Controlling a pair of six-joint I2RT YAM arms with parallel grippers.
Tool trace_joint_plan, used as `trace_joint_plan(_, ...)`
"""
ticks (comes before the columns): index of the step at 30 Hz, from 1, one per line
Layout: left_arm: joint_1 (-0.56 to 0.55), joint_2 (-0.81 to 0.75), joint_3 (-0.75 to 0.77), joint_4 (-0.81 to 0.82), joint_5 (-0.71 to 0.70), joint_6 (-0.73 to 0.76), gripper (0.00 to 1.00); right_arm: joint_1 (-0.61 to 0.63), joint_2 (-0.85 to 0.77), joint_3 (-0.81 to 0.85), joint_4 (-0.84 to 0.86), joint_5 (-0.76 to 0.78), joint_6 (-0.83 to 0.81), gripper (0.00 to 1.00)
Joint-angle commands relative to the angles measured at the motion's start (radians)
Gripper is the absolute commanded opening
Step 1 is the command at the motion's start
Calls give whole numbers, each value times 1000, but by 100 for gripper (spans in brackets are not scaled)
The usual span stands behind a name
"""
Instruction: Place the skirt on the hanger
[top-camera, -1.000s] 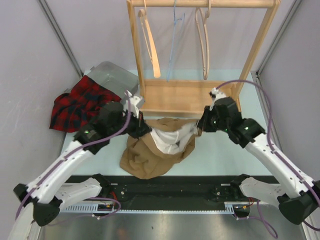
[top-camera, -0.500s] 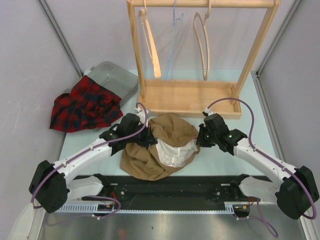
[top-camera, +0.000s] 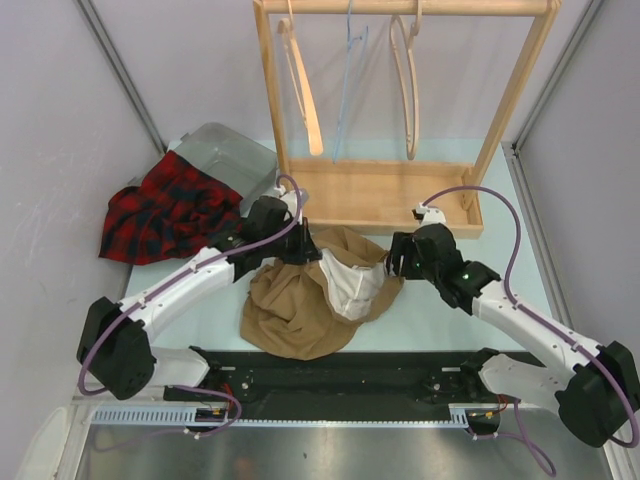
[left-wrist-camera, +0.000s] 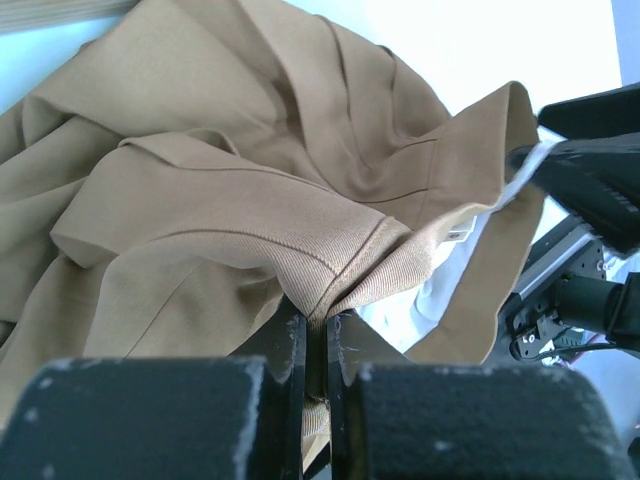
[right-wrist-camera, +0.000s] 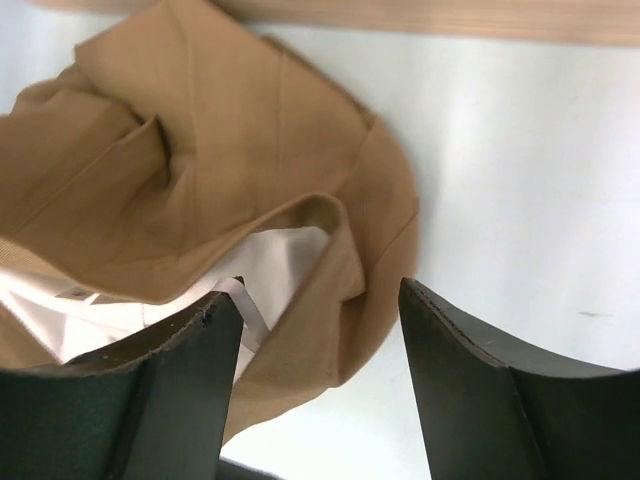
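Since the tan skirt (top-camera: 290, 310) lies bunched midway along the near edge of the worktop (top-camera: 410, 325), our left gripper (left-wrist-camera: 315, 325) pinches a seamed fold (to lift it, we reckon). Our right gripper (right-wrist-camera: 315, 297) hangs spread wide over its right side. The wooden hangers (top-camera: 405, 90) wait at the far edge.

White-shelled left arm (top-camera: 180, 285) and right arm (top-camera: 530, 325), black joints, looping purple cables (top-camera: 470, 189), matte black fingers (right-wrist-camera: 480, 400)

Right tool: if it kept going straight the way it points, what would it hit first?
Probably the tan skirt: its folded edge lies just ahead of the open right tool, though depth is unclear.
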Motion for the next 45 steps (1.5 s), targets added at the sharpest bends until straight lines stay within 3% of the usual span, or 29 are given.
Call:
trace_joint_plan(1,16,32,69,-33,9,-20,0,23,-66,-5,47,162,-32,67)
trace_joint_plan(9,26,76,119,-58,22,-34,1,49,-181,-43,38,205,-66,58)
trace_joint_plan(12,26,60,124,-51,36,-23,14,52,-180,-48,10,202,-49,58)
trace_joint_plan(13,26,52,120,-51,36,-18,22,52,-177,-49,4,203,-39,58)
trace_joint_plan(18,26,-19,86,-33,39,2,27,58,-175,-58,9,202,-32,53)
trace_joint_plan(22,24,-35,57,-31,44,-1,30,63,-169,-46,18,187,-43,43)
trace_joint_plan(23,26,-39,55,-36,44,-3,35,64,-168,-39,15,182,-46,42)
trace_joint_plan(24,26,-42,52,-41,41,-3,53,66,-166,-32,10,176,-46,42)
trace_joint_plan(27,24,-55,54,-61,24,5,71,72,-172,-14,-5,170,-54,42)
trace_joint_plan(30,24,-74,61,-97,-14,23,82,74,-172,1,-17,173,-57,44)
trace_joint_plan(36,26,-134,168,-166,-88,83,87,74,-145,50,-53,188,-57,51)
trace_joint_plan(39,26,-154,326,-196,-116,127,88,74,-141,72,-63,190,-55,54)
trace_joint_plan(45,26,-180,540,-176,-37,222,90,74,-138,89,-74,193,-55,57)
